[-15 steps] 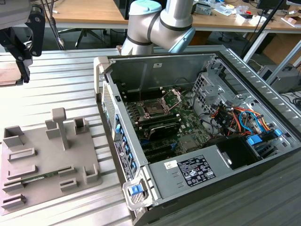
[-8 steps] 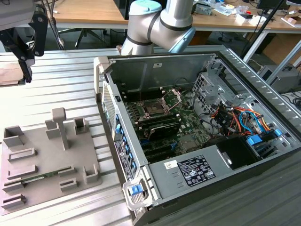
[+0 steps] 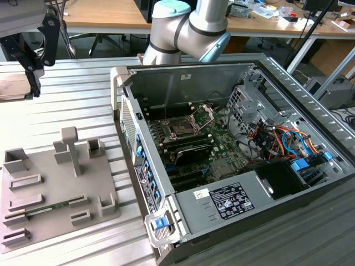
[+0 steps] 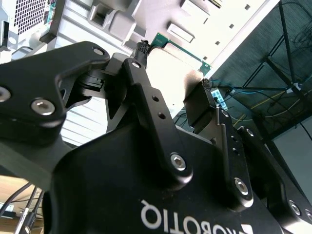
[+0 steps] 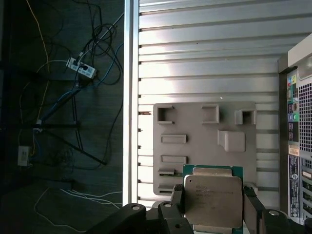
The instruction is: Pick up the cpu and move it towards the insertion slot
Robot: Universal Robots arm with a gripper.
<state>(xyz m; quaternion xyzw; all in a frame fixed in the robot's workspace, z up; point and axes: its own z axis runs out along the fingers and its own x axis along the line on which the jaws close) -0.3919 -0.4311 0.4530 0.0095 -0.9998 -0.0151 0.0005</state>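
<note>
Gripper [image 4: 174, 67], black two-finger type, closest in the second wrist view: jaws partly closed, fingers [image 5: 176, 207] pressing two opposite edges of the cpu [image 5: 213, 202]. The cpu is held flat, silvery lid upward, with its green board edge showing. In the first wrist view the tool points straight down and the cpu hangs well above the grey tray [image 5: 204, 141], which lies near the bench [image 5: 195, 48] edge bordering the cabled floor. In the exterior view the arm [image 3: 188, 25] bends behind the open computer case [image 3: 183, 88] and reaches toward the exterior view's left. The insertion slot [image 3: 181, 128], bracket raised, sits on the motherboard [image 3: 222, 160] inside the case, well apart from the tray.
</note>
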